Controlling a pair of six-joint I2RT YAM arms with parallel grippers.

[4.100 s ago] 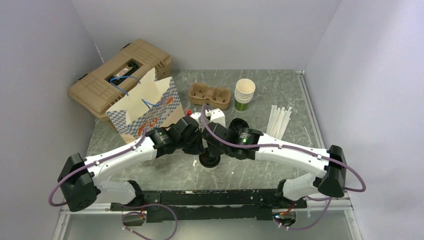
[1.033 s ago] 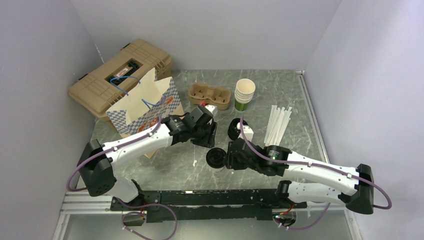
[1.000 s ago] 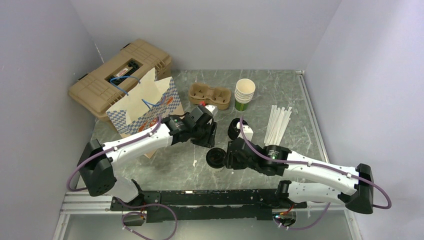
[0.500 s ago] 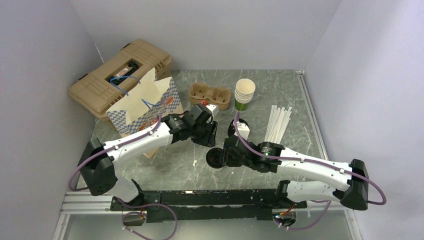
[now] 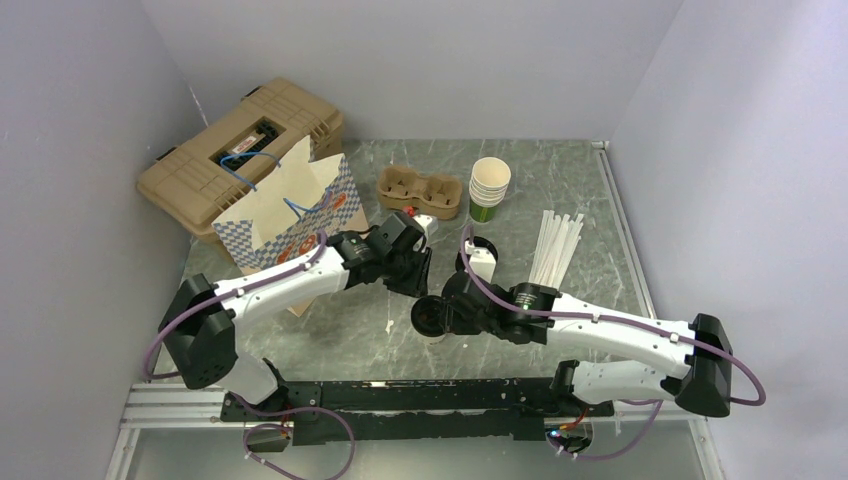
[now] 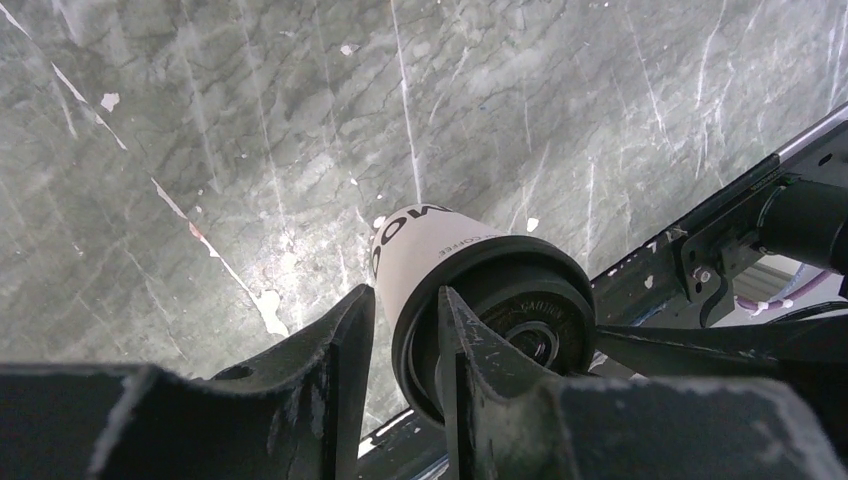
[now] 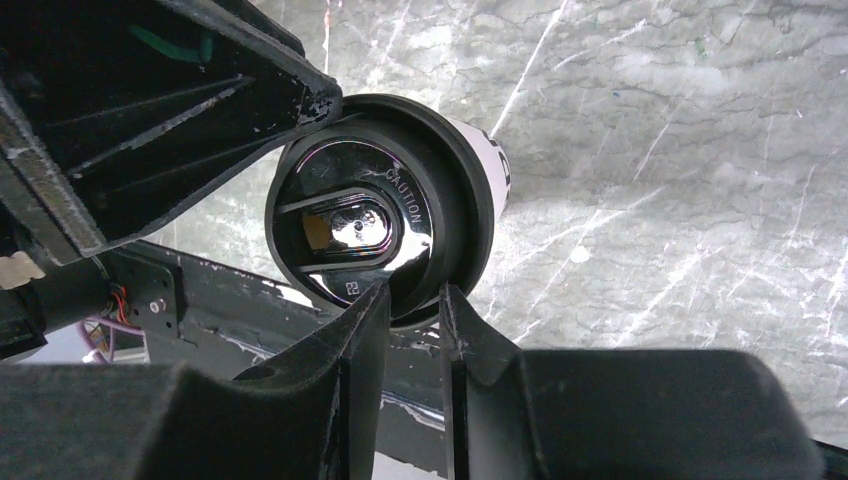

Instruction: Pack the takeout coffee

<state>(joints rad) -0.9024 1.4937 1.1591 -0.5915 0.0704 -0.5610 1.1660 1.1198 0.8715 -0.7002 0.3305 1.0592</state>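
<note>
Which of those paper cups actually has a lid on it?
The lone white cup, standing apart from the others: a black lid covers it. The cream cups stacked at the back are open-topped.

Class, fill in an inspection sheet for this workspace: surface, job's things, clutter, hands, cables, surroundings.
Surface: grey marbled table, with white flecks and scuffs.
Job's things: takeout coffee upright near the front edge, black lid on.
Clutter: paper bag standing open, tan toolbox, cup carrier, stack of cups, straws.
Hands: left hand and right hand are both at the lid's rim, fingers narrowly apart; whether they are gripping cannot be told.
Cables: purple cables run along both arms.
Surroundings: plain pale walls on three sides.
</note>
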